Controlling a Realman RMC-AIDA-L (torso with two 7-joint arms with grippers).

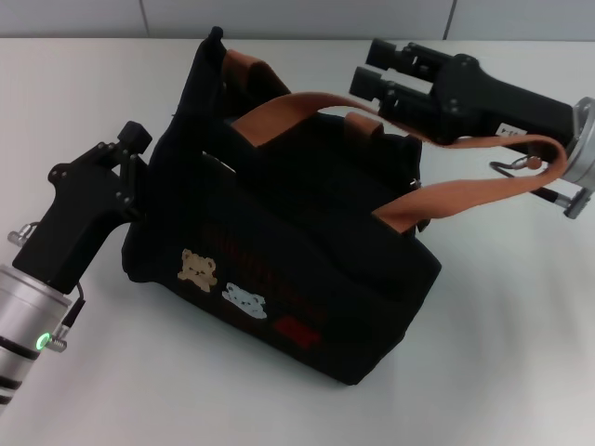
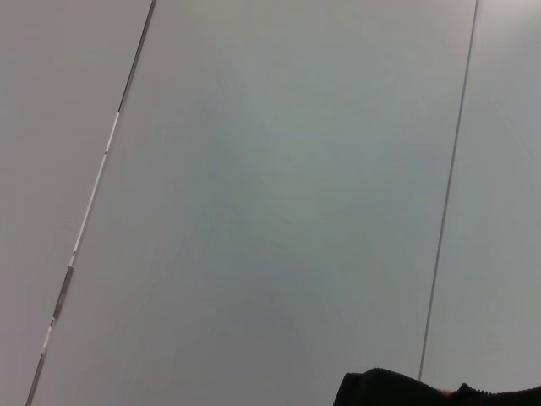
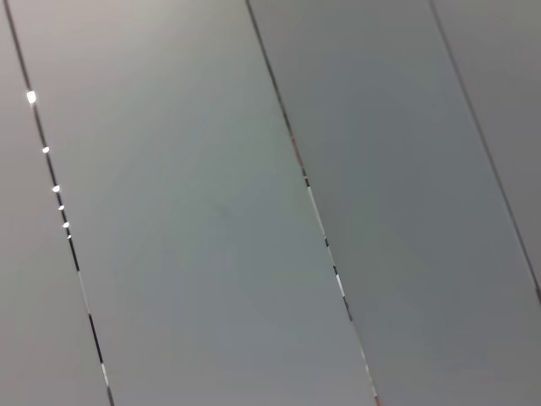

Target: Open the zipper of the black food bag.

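Black fabric fills the middle of what we see from the head camera: the black food bag (image 1: 279, 269) sits on a pale, smooth table (image 1: 502, 372), a boxy soft tote whose long axis runs from far left to near right. At its left end our left gripper (image 1: 135, 172) presses against the upper corner of the cloth; its matte black body and silver ringed wrist slope down toward the near left edge, and we cannot tell whether its fingers are apart or closed on the fabric. Bare table lies open in front of the bag and along the near left, so there is room to move there.

Moving right, two tan and white bear patches (image 1: 223, 283) and a red patch (image 1: 296, 330) mark the near side panel. Two orange-brown webbing handles (image 1: 307, 107) rise from the top; one arches over the mouth and loops well out to the right, the other lies at the far side. The zipper (image 1: 232, 163) lies along the top, following the bag's length, but black on black hides its teeth, and we cannot make out the pull tab.

Farther right, our right gripper (image 1: 376, 70) hovers above the far right corner of the bag, its two chunky black fingers spread with a plain gap between them, holding nothing. The long strap (image 1: 483, 190) passes under its body. Open table spreads to the right and near right.

Our wrist cameras show only grey panels with thin seams (image 3: 321, 228), plus a dark scrap of cloth (image 2: 423, 391) at one edge
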